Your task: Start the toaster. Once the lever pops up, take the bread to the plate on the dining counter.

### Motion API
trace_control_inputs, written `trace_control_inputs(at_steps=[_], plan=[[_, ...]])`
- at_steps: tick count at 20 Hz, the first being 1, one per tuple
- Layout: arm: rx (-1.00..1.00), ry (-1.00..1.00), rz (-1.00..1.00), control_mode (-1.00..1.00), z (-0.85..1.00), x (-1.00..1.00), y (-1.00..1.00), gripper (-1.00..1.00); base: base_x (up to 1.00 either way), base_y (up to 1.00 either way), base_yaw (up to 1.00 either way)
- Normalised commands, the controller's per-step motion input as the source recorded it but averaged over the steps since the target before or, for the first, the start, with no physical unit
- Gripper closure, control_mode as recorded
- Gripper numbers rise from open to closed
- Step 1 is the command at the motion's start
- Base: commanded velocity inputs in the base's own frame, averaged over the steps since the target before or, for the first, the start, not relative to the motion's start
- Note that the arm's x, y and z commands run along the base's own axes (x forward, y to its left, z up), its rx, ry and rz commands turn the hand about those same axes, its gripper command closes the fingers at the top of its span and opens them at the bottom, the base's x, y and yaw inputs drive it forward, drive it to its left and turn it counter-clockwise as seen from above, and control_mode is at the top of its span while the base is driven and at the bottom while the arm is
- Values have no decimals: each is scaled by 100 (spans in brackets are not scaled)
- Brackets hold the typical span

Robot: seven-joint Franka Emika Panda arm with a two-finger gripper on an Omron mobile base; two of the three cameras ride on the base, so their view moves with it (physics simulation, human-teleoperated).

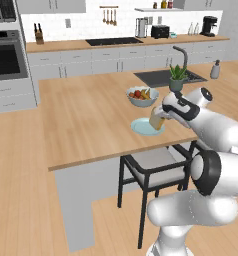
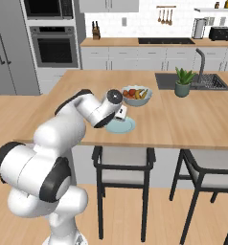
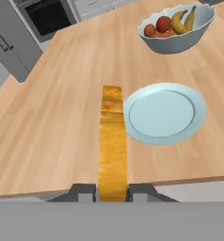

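Square tan bread slice with darker brown crust [image 3: 112, 150] clamped edge-on between the two dark fingertips of the white arm's gripper [image 3: 112, 192], held in the air above the near edge of the large light-wood dining counter [image 1: 86, 120]. Seen from the hand camera as a narrow crust strip running up from the fingertips, upper end just beside the rim of the small round pale blue-green plate [image 3: 164, 113], not over its middle. In the left base view, slice [image 1: 157, 120] raised above the plate [image 1: 141, 128], tilted, no contact visible. In the right base view, slice mostly hidden behind the gripper [image 2: 121, 113]; plate [image 2: 123, 127] just below it.

Relative to the plate: grey bowl of fruit, bananas and red pieces [image 3: 175, 29], just beyond it on the counter, apart from the rim; small potted green plant [image 1: 177, 77] farther past the bowl, by the inset dark sink [image 1: 158, 77]; black metal stool with grey seat [image 1: 151, 167] below, under the counter edge. Black boxy toaster [image 1: 160, 31] well apart from the plate, on the wall-side counter at the back. Plate bare.
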Motion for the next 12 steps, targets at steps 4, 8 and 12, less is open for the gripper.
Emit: trace_control_inputs(at_steps=[4, 8, 12], plan=[[0, 0, 0, -100, -15, 55, -1, 100, 0, 0, 0], [0, 2, 0, -100, -31, 34, -24, 100, 0, 0, 0], [0, 8, 0, -100, -34, 9, -29, 100, 0, 0, 0]])
